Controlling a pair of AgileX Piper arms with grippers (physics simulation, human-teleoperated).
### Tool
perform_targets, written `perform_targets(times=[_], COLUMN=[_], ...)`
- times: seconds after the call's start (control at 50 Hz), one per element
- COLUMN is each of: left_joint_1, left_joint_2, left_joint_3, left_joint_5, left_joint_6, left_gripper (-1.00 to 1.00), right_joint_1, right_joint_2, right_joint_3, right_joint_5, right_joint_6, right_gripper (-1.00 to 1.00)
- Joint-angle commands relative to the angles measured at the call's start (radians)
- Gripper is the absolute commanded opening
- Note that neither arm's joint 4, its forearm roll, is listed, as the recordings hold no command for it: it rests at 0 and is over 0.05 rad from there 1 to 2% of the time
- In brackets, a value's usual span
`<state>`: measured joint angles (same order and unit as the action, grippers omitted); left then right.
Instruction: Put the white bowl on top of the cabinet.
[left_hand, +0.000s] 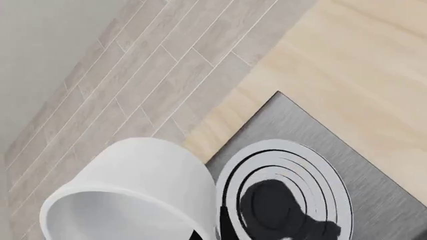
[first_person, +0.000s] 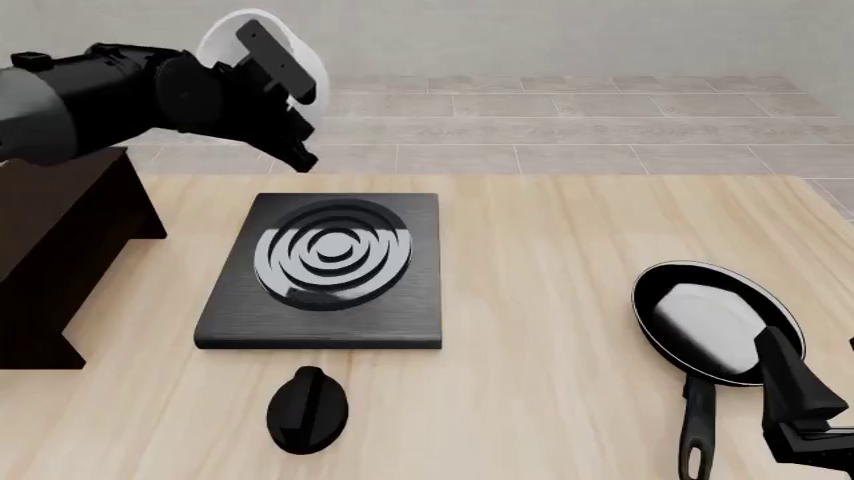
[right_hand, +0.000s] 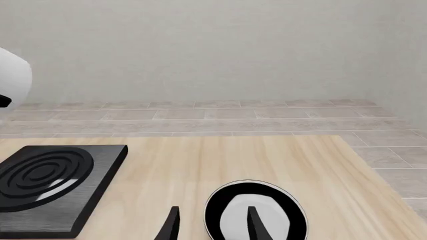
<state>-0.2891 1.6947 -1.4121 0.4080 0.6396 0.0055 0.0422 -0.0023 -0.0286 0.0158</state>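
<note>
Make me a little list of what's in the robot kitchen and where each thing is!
white bowl: held up in the air by the left gripper
cabinet: left side of the table, nothing on the visible part
stove plate: flat on the table, middle
knob: in front of the stove plate
frying pan: on the right
right gripper: open, holding nothing, near the pan's handle

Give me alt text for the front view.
The left gripper holds the white bowl in the air above the table's far left, near the dark cabinet. A stove plate, knob and frying pan sit on the table.
</note>
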Motion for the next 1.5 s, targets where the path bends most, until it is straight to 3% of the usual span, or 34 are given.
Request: perform_targets(times=[0.02,0.44,0.8,1.0,1.06,1.12,1.24,1.28,1.32,1.34,1.5], left_joint_1=[0.122,0.237,0.402,0.513,0.507,0.544,0.556,0.535,0.544,0.568,0.608], left_joint_2=[-0.040,-0.109,-0.103,-0.082,-0.061,-0.072,-0.062,-0.044,-0.043,-0.056,-0.052], left_joint_3=[0.038,0.049,-0.126,-0.152,-0.209,-0.194,-0.202,-0.228,-0.224,-0.187,-0.151], left_joint_5=[0.013,0.129,0.299,0.354,0.405,0.398,0.418,0.438,0.441,0.423,0.401], left_joint_6=[0.023,0.082,0.105,0.067,0.008,0.052,0.023,-0.034,-0.034,0.007,0.012], left_gripper=[-1.00,-1.00,-1.00,-1.00,-1.00,-1.00,-1.00,-1.00,-1.00,-1.00,-1.00], right_joint_1=[0.000,0.000,0.000,0.000,0.000,0.000,0.000,0.000,0.000,0.000,0.000], right_joint_2=[0.000,0.001,0.000,0.000,0.000,0.000,0.000,0.000,0.000,-0.001,0.000], right_joint_3=[0.000,0.000,0.000,0.000,0.000,0.000,0.000,0.000,0.000,0.000,0.000], right_joint_5=[0.000,0.000,0.000,0.000,0.000,0.000,0.000,0.000,0.000,0.000,0.000], right_joint_6=[0.000,0.000,0.000,0.000,0.000,0.000,0.000,0.000,0.000,0.000,0.000], right_gripper=[1.00,1.00,1.00,1.00,1.00,1.00,1.00,1.00,1.00,1.00,1.00])
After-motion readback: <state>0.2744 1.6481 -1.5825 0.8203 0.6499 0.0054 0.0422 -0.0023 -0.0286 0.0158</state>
